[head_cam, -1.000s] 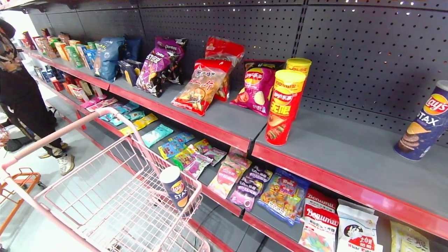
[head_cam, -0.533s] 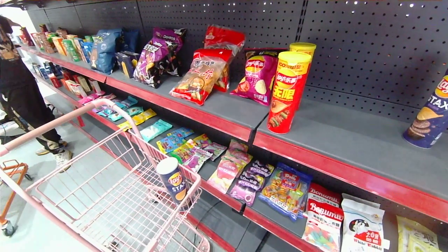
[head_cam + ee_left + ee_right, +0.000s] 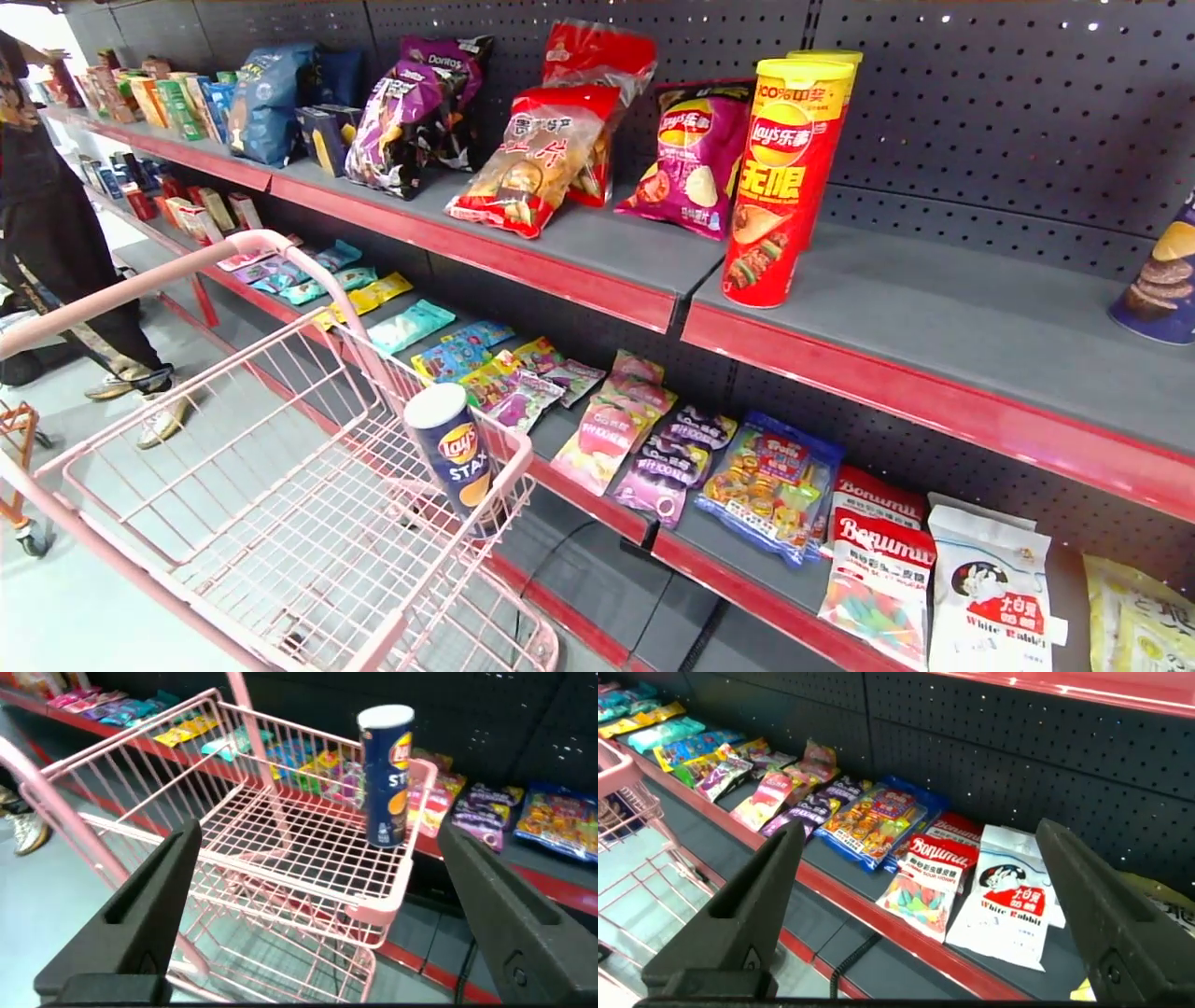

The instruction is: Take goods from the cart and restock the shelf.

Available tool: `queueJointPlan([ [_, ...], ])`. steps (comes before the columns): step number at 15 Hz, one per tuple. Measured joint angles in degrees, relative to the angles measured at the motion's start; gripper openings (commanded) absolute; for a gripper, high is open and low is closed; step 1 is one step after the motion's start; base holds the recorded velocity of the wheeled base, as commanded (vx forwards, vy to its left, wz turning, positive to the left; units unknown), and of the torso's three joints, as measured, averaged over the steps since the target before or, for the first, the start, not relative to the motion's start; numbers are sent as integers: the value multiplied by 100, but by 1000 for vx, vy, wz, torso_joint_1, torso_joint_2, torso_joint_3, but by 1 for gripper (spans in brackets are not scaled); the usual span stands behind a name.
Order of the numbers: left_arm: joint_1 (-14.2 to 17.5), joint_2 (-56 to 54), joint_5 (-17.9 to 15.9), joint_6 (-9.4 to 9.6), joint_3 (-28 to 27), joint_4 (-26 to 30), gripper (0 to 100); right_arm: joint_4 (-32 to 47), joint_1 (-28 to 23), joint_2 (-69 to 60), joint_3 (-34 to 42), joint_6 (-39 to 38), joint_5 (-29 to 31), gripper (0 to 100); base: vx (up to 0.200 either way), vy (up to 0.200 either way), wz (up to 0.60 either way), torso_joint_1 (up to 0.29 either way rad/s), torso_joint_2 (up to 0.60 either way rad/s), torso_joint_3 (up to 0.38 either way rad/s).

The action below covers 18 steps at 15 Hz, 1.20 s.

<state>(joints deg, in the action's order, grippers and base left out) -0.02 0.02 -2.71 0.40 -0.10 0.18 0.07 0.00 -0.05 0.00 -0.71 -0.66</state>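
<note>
Low in the middle of the head view, the blue chip can [image 3: 455,457] stands upright in the corner of the pink cart [image 3: 121,291] nearest the shelves. Your left gripper [image 3: 320,831] is held back short of the cart with its fingers spread wide and nothing between them, and the can is ahead of it. Centre the can between the fingers before you close. Come in above the cart's rim, because the wire corner leaves little room lower down. Grip the body below the lid and lift straight up before you swing.

The likely spot is the bare upper shelf [image 3: 934,317] at right, between the red can [image 3: 780,177] and the matching blue can [image 3: 1158,280]. Your right gripper [image 3: 920,831] is also wide open and empty, held back facing the candy bags [image 3: 878,817], so keep it clear.
</note>
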Motion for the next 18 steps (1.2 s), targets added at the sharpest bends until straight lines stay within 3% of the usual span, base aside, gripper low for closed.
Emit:
queueJointPlan([
  [3, 0, 30, -11, -30, -122, -18, 100, 0, 0, 0, 0, -5, 1, 100, 0, 0, 0, 0, 0, 0],
  [5, -20, 367, 35, -357, -725, -56, 100, 0, 0, 0, 0, 0, 6, 100, 0, 0, 0, 0, 0, 0],
  [8, -35, 1777, 39, -697, -1888, -144, 100, -5, 0, 0, 0, -16, 9, 100, 0, 0, 0, 0, 0, 0],
  [11, -44, 3449, -63, -738, -2478, -390, 100, -5, 0, 0, 0, -9, 6, 100, 0, 0, 0, 0, 0, 0],
  [13, -39, 4459, -312, -663, -2553, -1089, 100, -2, 0, 0, 0, -13, 6, 100, 0, 0, 0, 0, 0, 0],
  [17, 173, 6518, -600, -316, -2231, -3226, 100, -5, 0, 0, 0, -11, 6, 100, 0, 0, 0, 0, 0, 0],
  [18, 200, 6962, -736, -274, -2142, -3540, 100, -5, 0, 0, 0, -13, 12, 100, 0, 0, 0, 0, 0, 0],
])
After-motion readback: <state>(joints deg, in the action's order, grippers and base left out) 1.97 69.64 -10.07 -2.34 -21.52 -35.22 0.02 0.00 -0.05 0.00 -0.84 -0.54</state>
